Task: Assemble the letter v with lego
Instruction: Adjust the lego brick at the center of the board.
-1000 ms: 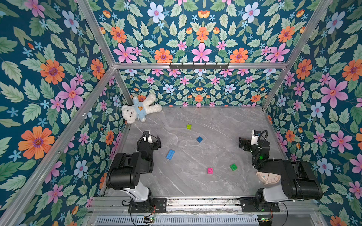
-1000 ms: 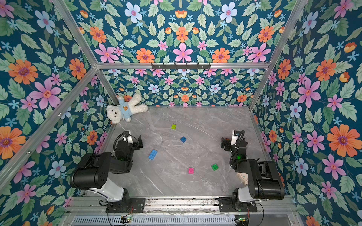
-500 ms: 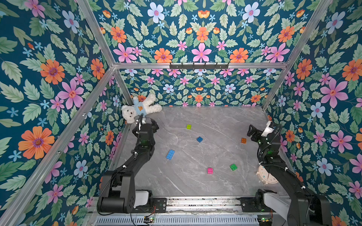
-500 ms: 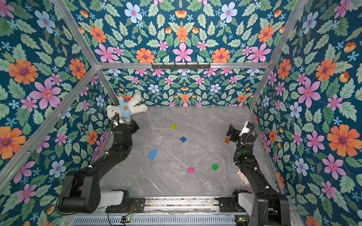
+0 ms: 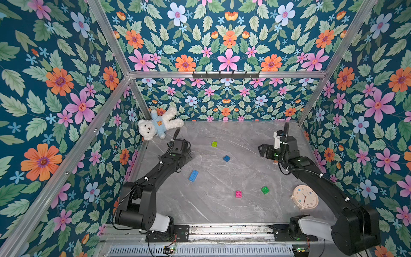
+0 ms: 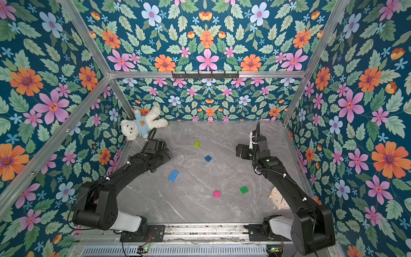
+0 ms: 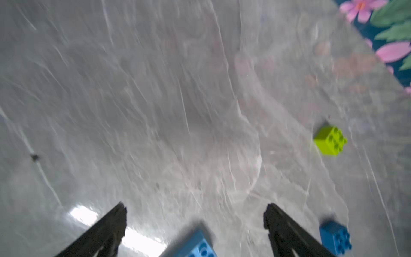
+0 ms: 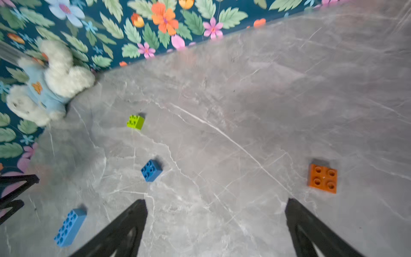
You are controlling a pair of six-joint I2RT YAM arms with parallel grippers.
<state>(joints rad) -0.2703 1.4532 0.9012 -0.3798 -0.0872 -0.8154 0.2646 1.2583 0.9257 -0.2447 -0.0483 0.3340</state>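
Observation:
The lego lies loose and apart on the grey marble table [image 5: 222, 207]: a lime brick [image 5: 214, 144], a dark blue brick [image 5: 226, 158], a long light-blue brick [image 5: 193, 175], a pink brick [image 5: 238, 194] and a green brick [image 5: 265, 190]. An orange brick [image 8: 322, 178] shows in the right wrist view, just beyond one fingertip. No letter v is in view. My left gripper [image 5: 189, 154] hovers open at the left, the light-blue brick [image 7: 195, 244] below its jaws. On the right my right gripper [image 5: 262, 151] hangs open and empty.
A white teddy bear [image 5: 156, 125] in a blue shirt lies in the back left corner. A round cream clock [image 5: 304, 197] lies front right beside the right arm. Floral walls close in three sides.
Both arms have unfolded from the front edge and reached out over the table. The left gripper went toward the teddy, then swung inward. Both grippers stayed open; no brick moved.

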